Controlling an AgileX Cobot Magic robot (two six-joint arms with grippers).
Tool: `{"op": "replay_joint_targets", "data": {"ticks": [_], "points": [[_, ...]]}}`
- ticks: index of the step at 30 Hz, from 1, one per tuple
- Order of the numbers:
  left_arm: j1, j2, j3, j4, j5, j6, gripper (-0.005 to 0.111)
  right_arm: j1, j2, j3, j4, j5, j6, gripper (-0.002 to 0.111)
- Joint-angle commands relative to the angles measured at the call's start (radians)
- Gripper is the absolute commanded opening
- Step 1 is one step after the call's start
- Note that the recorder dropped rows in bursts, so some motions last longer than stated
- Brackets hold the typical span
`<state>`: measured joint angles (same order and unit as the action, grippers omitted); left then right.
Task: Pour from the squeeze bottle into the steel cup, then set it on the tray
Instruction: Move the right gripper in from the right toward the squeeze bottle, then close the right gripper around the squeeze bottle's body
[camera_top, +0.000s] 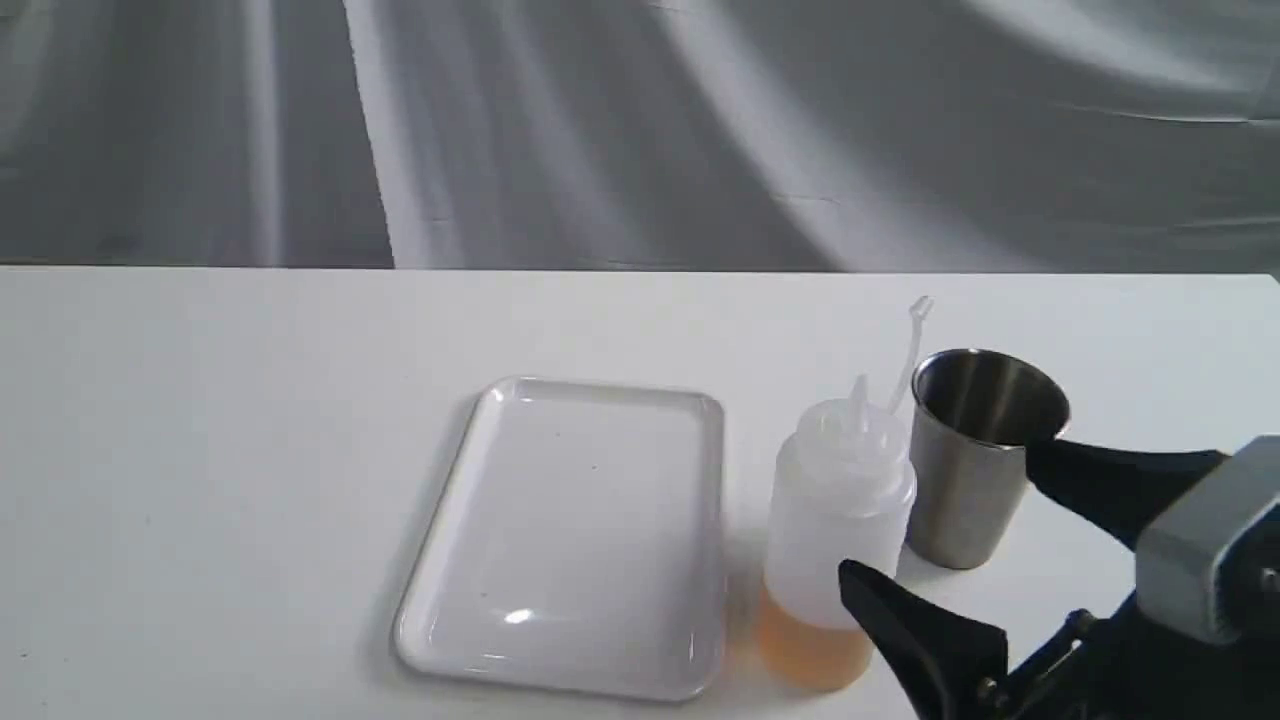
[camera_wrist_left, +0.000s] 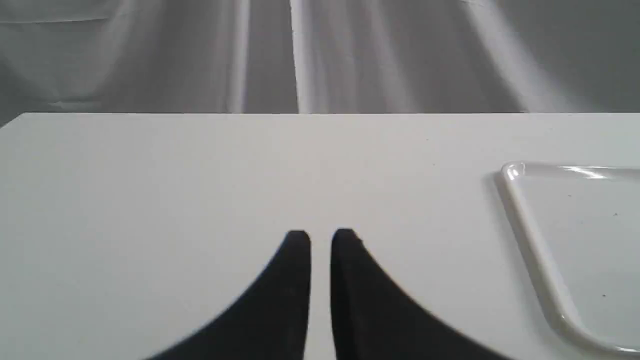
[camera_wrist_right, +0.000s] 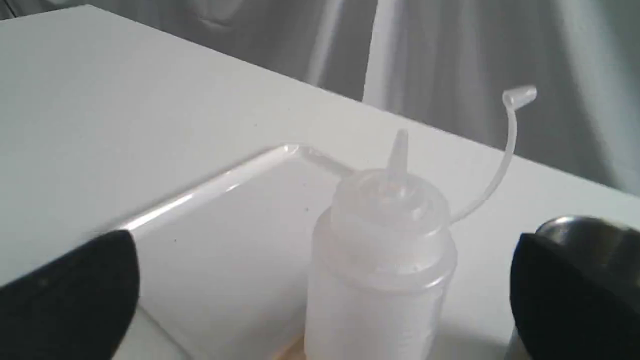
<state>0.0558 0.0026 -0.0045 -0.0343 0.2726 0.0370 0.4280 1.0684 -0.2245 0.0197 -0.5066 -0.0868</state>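
The squeeze bottle (camera_top: 835, 500) stands upright on the white table, amber liquid at its bottom, its cap strap curving up behind it. Close by to its right and slightly behind it stands the steel cup (camera_top: 975, 455). The tray (camera_top: 570, 530) lies flat to the bottle's left with nothing on it. My right gripper (camera_top: 938, 510) is open near the table's front right, its fingers spread short of the bottle without touching it. In the right wrist view the bottle (camera_wrist_right: 385, 250) sits between the fingers (camera_wrist_right: 75, 290), the cup (camera_wrist_right: 575, 225) behind one finger. My left gripper (camera_wrist_left: 321, 235) is shut, holding nothing, over bare table.
A grey draped cloth hangs behind the table's far edge. The tray's corner rim (camera_wrist_left: 530, 240) shows beside my left gripper in the left wrist view. The left arm is out of the exterior view.
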Motion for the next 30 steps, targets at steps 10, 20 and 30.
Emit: {"op": "replay_joint_targets", "data": {"ticks": [10,20,30], "points": [[-0.002,-0.003,0.004,0.0,-0.007,-0.001,0.008,0.001,0.266,0.007,-0.012,-0.186,0.072,0.105],[-0.002,-0.003,0.004,0.0,-0.007,-0.005,0.008,0.001,0.412,0.007,-0.012,-0.316,0.074,0.105],[-0.002,-0.003,0.004,0.0,-0.007,0.0,0.008,0.001,0.539,0.007,-0.012,-0.45,0.036,0.105]]}}
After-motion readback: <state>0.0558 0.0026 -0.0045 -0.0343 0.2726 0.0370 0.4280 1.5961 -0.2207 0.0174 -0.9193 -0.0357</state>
